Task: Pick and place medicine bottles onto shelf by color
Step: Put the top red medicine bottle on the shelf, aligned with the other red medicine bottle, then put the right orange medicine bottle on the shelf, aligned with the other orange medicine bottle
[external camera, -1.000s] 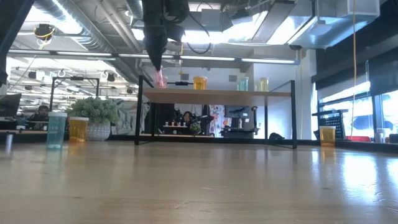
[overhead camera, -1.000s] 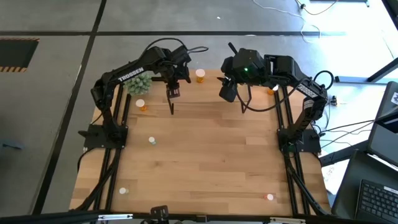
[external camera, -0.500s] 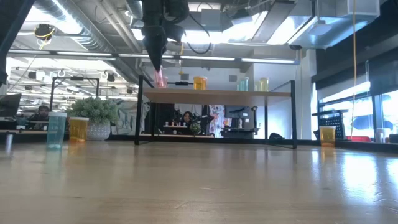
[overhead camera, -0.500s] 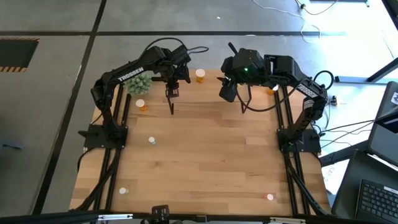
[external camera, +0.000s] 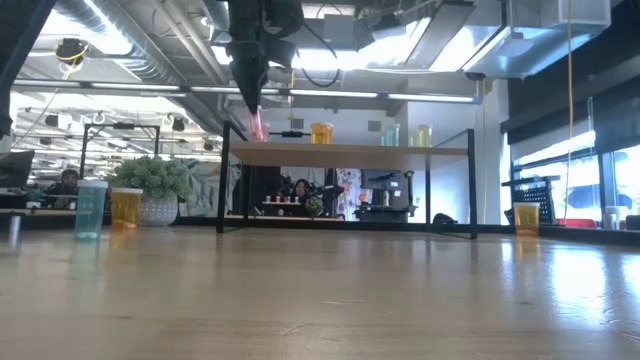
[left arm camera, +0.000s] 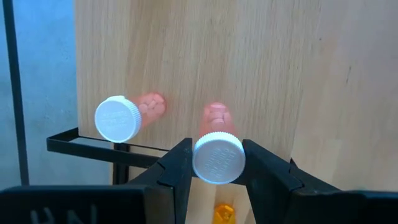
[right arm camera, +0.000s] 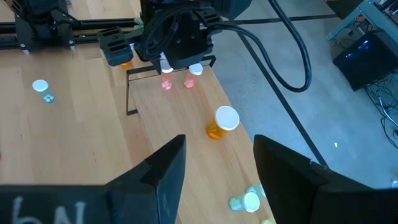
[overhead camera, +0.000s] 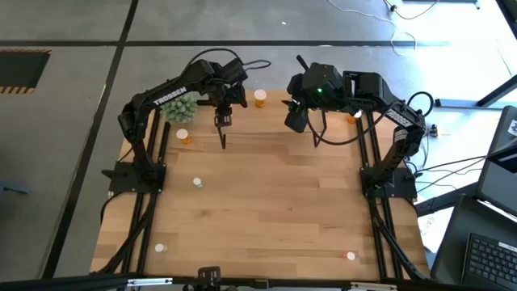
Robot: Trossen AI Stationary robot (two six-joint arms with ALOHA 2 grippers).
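My left gripper [left arm camera: 217,163] is shut on a pink medicine bottle [left arm camera: 215,118] over the left end of the shelf [external camera: 350,150]. A second pink bottle [left arm camera: 119,117] stands on its base on the shelf board close beside it. Farther along the board [right arm camera: 177,124] stand an orange bottle [right arm camera: 221,123] and pale green ones [right arm camera: 245,202]. My right gripper [right arm camera: 217,177] hangs open and empty in the air over the shelf's right part [overhead camera: 296,117]. My left gripper pinches the sides of the pink bottle's white cap [left arm camera: 200,163] between its two fingers. The fingers come from above, pointing steeply down. The bottle hangs upright below them [external camera: 258,128]; whether its base touches the shelf board I cannot tell.
On the tabletop stand loose bottles: an orange one [overhead camera: 185,137] and a pale one [overhead camera: 197,183] on the left, another pale one [overhead camera: 160,248] near left, a red one [overhead camera: 350,256] near right, an orange one [overhead camera: 354,117] far right. A potted plant [overhead camera: 181,107] stands far left.
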